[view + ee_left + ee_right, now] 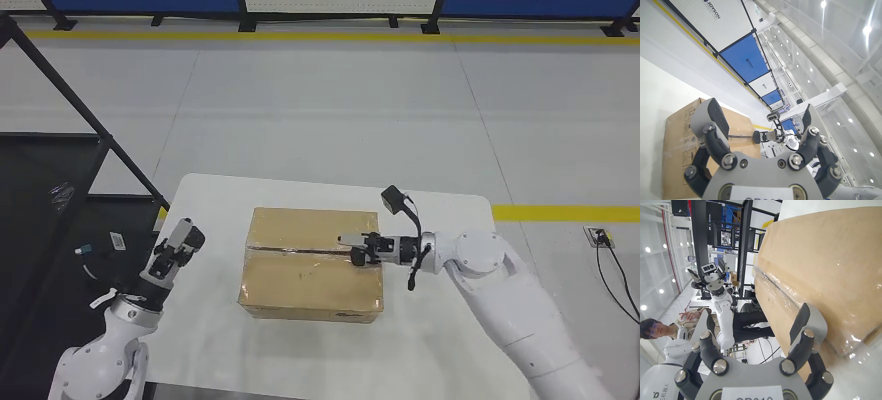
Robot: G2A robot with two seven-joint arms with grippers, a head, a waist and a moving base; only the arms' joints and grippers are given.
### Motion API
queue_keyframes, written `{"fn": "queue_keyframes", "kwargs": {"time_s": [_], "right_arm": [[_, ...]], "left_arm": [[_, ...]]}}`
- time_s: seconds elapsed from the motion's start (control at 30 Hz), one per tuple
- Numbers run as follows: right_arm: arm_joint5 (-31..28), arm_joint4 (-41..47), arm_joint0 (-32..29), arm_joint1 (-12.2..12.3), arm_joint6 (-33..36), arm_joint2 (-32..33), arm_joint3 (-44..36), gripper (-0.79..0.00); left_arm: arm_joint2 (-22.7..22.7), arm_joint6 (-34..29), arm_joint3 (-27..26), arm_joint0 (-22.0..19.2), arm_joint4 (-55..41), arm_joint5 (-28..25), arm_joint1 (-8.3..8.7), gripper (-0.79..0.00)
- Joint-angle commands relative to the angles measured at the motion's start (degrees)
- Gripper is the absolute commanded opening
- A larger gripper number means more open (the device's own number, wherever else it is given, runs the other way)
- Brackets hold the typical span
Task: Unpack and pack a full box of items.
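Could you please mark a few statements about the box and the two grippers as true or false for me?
1. The cardboard box is closed, with tape running along its top seam. True.
2. The left gripper is clamped on the box's edge. False: it is open and apart from the box, off to one side of it.
3. The right gripper is open at the box top, by one end of the taped seam. True.
4. The box stands on the floor. False: it stands on the white table.
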Motion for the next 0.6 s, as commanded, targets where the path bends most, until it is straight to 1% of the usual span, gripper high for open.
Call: {"fn": "queue_keyframes", "kwargs": {"time_s": [0.0, 0.1, 0.2, 0.37, 0.57], "right_arm": [[0.9, -0.1, 0.8, -0.6, -1.4, -1.4, 0.2, 0.000], [2.3, 0.6, 2.2, -1.5, -2.8, -3.2, 1.5, 0.000], [2.3, 2.2, 3.4, -2.3, -2.6, -4.6, 3.7, 0.000], [0.9, 5.2, 5.0, -3.8, -2.7, -6.6, 7.1, 0.000], [0.2, 7.3, 6.6, -6.1, -5.2, -10.0, 9.6, 0.000]], "left_arm": [[-0.5, 0.1, 0.3, 0.4, -0.5, -0.2, 0.11, 0.000], [-1.1, 0.2, 0.6, 0.9, -0.9, -0.4, 0.27, 0.000], [-1.5, 0.3, 0.9, 1.3, -1.1, -0.6, 0.41, 0.000], [-1.8, 0.6, 1.4, 1.6, -1.4, -0.6, 0.62, 0.000], [-2.0, 0.8, 2.2, 1.8, -1.5, -0.8, 0.87, 0.000]]}}
